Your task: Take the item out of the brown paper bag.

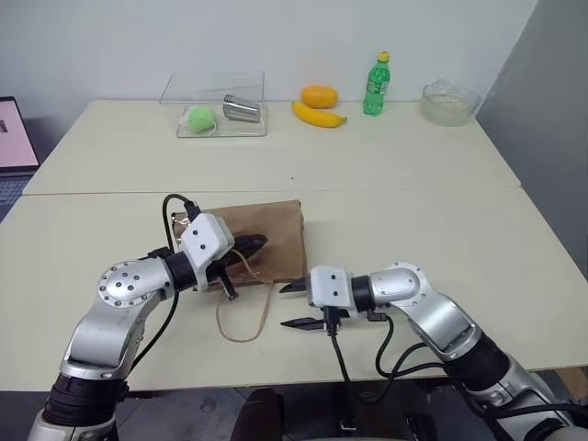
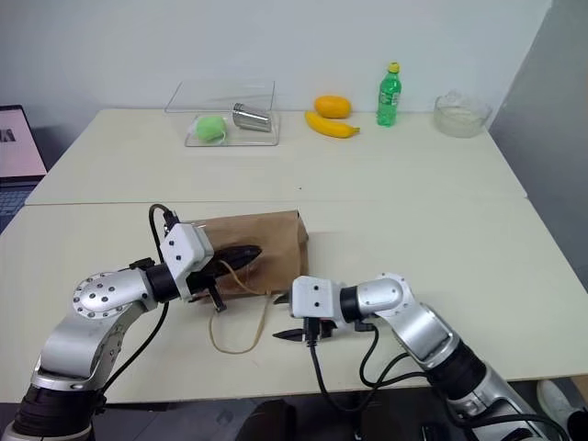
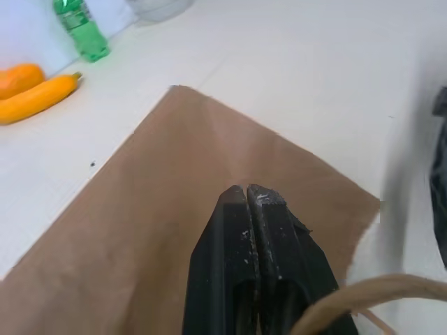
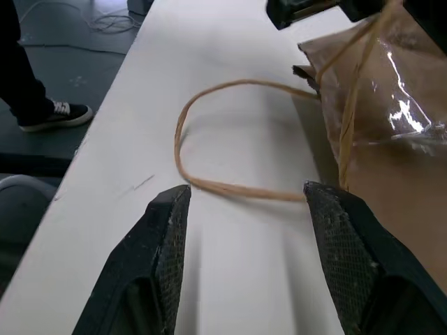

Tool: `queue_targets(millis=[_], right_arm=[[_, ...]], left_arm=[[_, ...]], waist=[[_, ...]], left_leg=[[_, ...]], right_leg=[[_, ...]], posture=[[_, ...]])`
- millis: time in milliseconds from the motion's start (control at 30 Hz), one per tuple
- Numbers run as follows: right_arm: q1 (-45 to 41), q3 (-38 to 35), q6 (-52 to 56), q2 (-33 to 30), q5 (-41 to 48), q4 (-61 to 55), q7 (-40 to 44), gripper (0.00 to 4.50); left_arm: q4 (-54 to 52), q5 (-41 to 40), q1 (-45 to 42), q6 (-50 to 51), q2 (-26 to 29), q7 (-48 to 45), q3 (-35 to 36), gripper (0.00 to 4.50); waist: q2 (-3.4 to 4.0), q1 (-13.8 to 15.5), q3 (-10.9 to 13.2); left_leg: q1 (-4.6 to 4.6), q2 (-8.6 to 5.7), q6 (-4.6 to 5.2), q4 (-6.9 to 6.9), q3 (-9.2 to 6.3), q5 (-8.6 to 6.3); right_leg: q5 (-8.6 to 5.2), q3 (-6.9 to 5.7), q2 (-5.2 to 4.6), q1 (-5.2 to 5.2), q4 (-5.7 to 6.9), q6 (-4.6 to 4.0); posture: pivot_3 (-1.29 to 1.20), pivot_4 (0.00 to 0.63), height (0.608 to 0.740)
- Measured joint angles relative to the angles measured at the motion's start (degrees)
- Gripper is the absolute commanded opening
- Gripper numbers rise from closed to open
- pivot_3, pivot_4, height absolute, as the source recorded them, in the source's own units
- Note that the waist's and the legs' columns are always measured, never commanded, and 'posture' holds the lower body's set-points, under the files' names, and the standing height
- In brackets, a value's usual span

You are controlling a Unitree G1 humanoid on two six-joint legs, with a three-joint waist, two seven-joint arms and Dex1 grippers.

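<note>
The brown paper bag point(image 1: 276, 230) lies flat on the near table, mouth toward me. My left gripper point(image 1: 260, 243) hovers over its near end, fingers point(image 3: 269, 230) pressed shut on one thin string handle point(image 4: 360, 77), whose strands rise taut from the bag mouth. The other handle loop point(image 1: 241, 323) lies slack on the table. My right gripper point(image 1: 287, 306) stands open just off the bag's near right corner, pointing left toward that loop, nothing between its fingers point(image 4: 164, 230). A glossy clear film point(image 4: 408, 105) shows at the bag mouth. The item is hidden.
At the far edge stand a clear tray point(image 1: 220, 115) with a green ball and a metal cup, a banana point(image 1: 318, 115), an orange fruit point(image 1: 319, 95), a green soda bottle point(image 1: 376, 84) and a glass bowl point(image 1: 449, 103). A person's shoe point(image 4: 56, 115) is on the floor beside the table.
</note>
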Motion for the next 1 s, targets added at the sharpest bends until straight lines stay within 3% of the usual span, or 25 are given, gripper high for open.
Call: queue_targets(millis=[533,867,1000], right_arm=[[-10.1,8.1,-9.2,9.1,-13.2,15.4,-2.2,2.71],[-13.0,10.7,-14.5,9.8,-19.1,20.0,-2.0,2.71],[-16.1,11.9,-20.7,9.6,-24.7,22.5,-5.8,2.71]], left_arm=[[3.5,-3.4,-10.3,6.4,-1.1,2.7,1.4,0.04],[5.6,-2.6,-12.0,5.6,-1.2,2.7,1.3,0.04],[5.9,-2.2,-12.1,4.9,-1.6,2.7,1.2,0.04]], waist=[[-0.03,0.0,0.0],[-0.03,0.0,0.0],[-0.03,0.0,0.0]], left_leg=[[0.06,0.04,-0.02,0.04,0.01,0.01],[0.06,0.02,-0.02,0.05,0.02,0.01],[0.06,0.03,-0.03,0.06,0.01,0.02]], right_leg=[[0.1,0.03,0.03,-0.01,0.08,-0.11],[0.1,0.05,0.02,-0.01,0.09,-0.12],[0.11,0.04,0.02,-0.03,0.14,-0.12]], posture=[[0.0,0.15,0.74],[0.0,0.15,0.74],[0.0,0.15,0.74]])
